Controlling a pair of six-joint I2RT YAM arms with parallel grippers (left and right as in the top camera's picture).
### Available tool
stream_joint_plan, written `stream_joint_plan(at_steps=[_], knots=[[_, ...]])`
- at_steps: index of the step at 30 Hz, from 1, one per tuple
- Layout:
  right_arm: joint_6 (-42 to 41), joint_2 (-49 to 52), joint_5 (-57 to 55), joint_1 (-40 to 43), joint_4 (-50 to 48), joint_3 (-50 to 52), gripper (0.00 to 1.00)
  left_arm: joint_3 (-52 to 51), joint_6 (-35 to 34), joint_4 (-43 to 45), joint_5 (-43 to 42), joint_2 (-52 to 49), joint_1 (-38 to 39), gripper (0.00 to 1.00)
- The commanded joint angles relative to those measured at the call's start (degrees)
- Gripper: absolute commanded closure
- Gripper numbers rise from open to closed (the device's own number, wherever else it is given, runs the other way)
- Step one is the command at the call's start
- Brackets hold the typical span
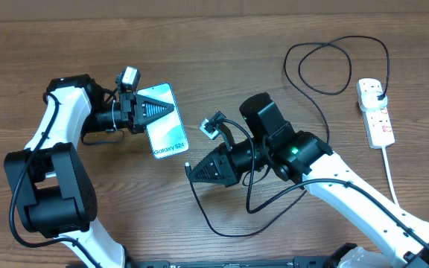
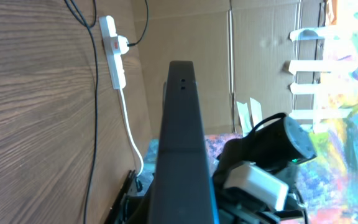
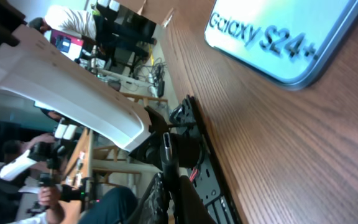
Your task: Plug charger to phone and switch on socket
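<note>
1. The right hand [image 1: 191,171] pinches the charger [image 2: 96,106] tip near the bottom end of the phone [image 1: 168,132], which is held up above the desk [image 1: 222,45].
2. The left hand [image 1: 174,109] grips the phone's top edge.
3. The charger's plug sits in the socket [image 1: 375,112].

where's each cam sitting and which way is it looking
Overhead: above the table, looking straight down; left arm, right arm, phone and socket show.
Left wrist: low over the table, facing the socket past the edge-on phone; the right arm shows.
Right wrist: low, facing the phone's "Galaxy S24+" end; the left arm's white link shows.
All three share the phone.
</note>
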State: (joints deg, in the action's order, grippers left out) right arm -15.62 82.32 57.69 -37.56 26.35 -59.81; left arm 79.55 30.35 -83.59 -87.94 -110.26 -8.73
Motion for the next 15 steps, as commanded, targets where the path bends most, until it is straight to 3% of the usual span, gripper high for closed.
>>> stream_joint_plan(at_steps=[1, 8, 15], knots=[[-2.64, 1.09, 2.91, -0.31, -2.95, 1.36, 0.96, 1.25, -3.76, 2.34, -2.64, 0.87, -0.24, 0.96], [-2.62, 5.62, 3.54, -0.35, -5.99, 1.38, 0.96, 1.25, -4.28, 6.71, -2.67, 0.87, 2.34, 0.96], [-2.60, 6.75, 4.74, 0.39, -9.01, 1.38, 0.96, 1.25, -12.63, 14.25, -2.73, 0.87, 6.12, 0.96]])
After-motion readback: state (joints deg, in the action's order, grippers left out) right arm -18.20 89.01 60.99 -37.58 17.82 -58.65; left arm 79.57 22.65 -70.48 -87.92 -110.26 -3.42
